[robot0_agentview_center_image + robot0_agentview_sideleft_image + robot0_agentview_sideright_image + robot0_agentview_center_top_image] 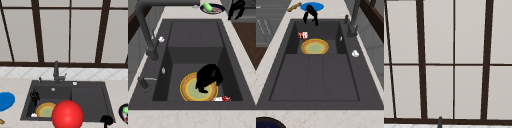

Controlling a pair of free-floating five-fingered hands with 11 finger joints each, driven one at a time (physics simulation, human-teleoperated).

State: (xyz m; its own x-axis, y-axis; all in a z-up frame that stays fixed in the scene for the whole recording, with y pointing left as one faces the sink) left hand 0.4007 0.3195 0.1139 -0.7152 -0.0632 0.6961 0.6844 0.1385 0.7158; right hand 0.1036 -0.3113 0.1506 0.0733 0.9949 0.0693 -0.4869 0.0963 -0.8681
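I count two hands, one yellow-rimmed plate, one faucet, one blue plate and one dark bowl. The left hand [34, 96] hangs over the left basin of the sink [87, 100], fingers curled downward and gripping nothing that I can see; in the left side view it [208, 77] sits just above the yellow-rimmed plate [189, 90], and I cannot tell whether the fingertips touch it. The plate lies flat on the basin floor near the front wall; being round, it has no long axis, and its face points straight up. In the front view a red ball [67, 115] covers the plate's right half. A small red-and-white object [222, 99] lies just beside the plate's rim; I cannot make out what it is. The right hand [107, 120] hovers at the sink's front right corner, near the dark bowl [124, 112], which the frame edge cuts off; its fingers hang down, seemingly loose. The blue plate [5, 100] rests on the counter to the left, partly cut off. The faucet [56, 72] stands behind the basin.
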